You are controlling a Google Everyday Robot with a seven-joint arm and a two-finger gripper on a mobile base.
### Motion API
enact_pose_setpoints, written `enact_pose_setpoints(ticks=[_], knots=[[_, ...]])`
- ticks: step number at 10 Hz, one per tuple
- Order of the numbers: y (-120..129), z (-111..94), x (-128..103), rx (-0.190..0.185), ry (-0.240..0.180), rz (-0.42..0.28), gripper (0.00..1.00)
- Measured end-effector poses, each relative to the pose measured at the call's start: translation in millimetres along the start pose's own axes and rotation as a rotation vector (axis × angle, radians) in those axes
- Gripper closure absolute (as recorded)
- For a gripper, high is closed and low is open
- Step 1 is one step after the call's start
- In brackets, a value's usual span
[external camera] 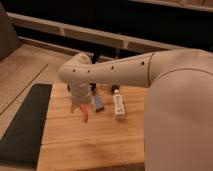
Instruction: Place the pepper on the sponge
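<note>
The pepper, thin, curved and red-orange, lies below my gripper on the wooden table. The gripper sits at the end of the white arm, left of centre, and does not hold the pepper. The sponge, a small blue block with a paler face, lies on the wood just right of the gripper and pepper, a short gap apart from them. The arm's wrist covers the gripper's upper part.
A long white bottle-like object lies right of the sponge. A large black mat covers the table's left side. The white arm body fills the right of the view. A dark shelf rail runs behind.
</note>
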Motion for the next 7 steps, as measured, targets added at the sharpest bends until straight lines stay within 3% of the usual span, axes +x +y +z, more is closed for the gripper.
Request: enact_pose_setpoints(ticks=[4,5,6,7], knots=[[0.1,0.1,-0.5,0.002,-0.002,-0.002,0.35],[-0.2,-0.8,-4.8,0.004,-0.019,-0.009,0.35],[1.4,-3.3,-14.6,-0.002,-0.055,-0.032,0.35],[3.6,-9.0,-37.7,-0.012,-0.137,-0.089,0.35]])
